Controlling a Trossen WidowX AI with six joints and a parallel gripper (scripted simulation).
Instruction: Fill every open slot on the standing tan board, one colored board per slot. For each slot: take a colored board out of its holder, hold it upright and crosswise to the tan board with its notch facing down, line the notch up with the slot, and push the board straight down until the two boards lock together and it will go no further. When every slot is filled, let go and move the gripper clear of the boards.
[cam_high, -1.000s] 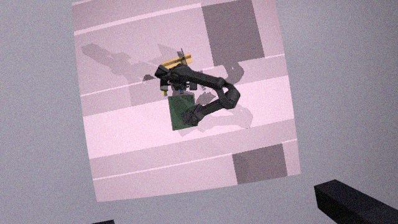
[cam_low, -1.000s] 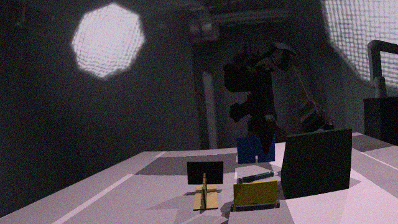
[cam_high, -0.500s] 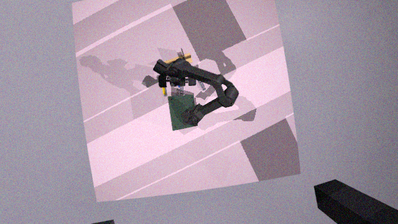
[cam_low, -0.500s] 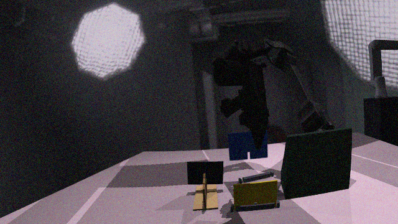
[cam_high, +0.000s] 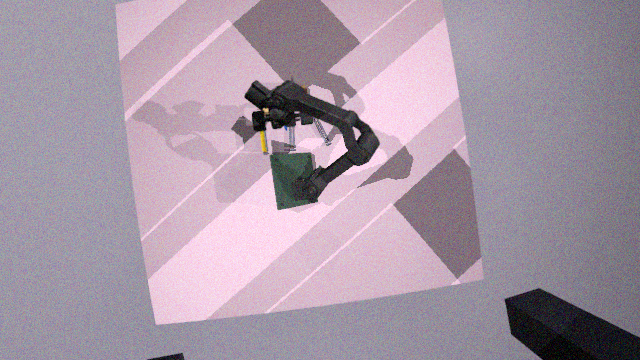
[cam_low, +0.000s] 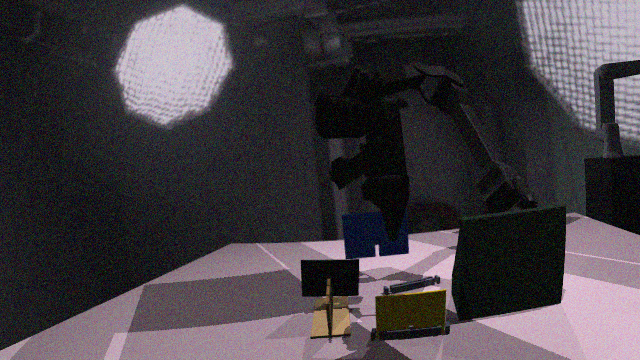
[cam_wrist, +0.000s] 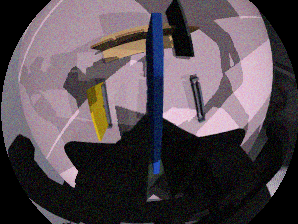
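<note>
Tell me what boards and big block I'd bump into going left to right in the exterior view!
Black board → blue board → yellow board → dark green block

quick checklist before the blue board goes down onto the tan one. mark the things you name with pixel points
- Blue board (cam_low: 376, 235) (cam_wrist: 156, 90) gripped in the jaws: ok
- Blue board's notch facing down: ok
- Blue board raised above the table, free of any holder: ok
- Tan board (cam_low: 329, 312) standing: ok
- Notch lined up with an open slot: cannot tell, the views don't show the slot clearly
- Yellow board (cam_low: 411, 311) (cam_wrist: 98, 112) already in a slot: not ok, it is in its holder (cam_low: 410, 333) (cam_wrist: 107, 107)
</note>
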